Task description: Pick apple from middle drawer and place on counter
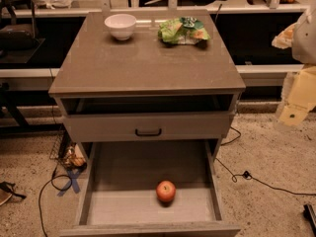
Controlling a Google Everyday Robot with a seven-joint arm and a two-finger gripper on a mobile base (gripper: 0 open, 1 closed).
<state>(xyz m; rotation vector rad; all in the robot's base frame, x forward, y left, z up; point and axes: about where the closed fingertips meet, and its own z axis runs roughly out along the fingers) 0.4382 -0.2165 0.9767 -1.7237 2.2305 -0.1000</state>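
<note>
**Apple down in the drawer, gripper off to the side**

We see the small round red-orange apple (166, 191) resting on the flat floor of the wide grey wood-grain middle drawer (123, 209). The drawer is pulled out below the front edge of the smooth grey-brown counter (143, 65). The pale cream gripper (295, 102) hangs beyond the counter's right edge, near the front right corner. How wide it stands, we cannot tell, but it holds nothing. Along the back edge sit a white bowl (120, 25) and a crumpled green-and-yellow snack bag (183, 31).

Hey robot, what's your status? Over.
Gripper at right edge, far from apple. Apple lies in open middle drawer. Nothing over it.
</note>
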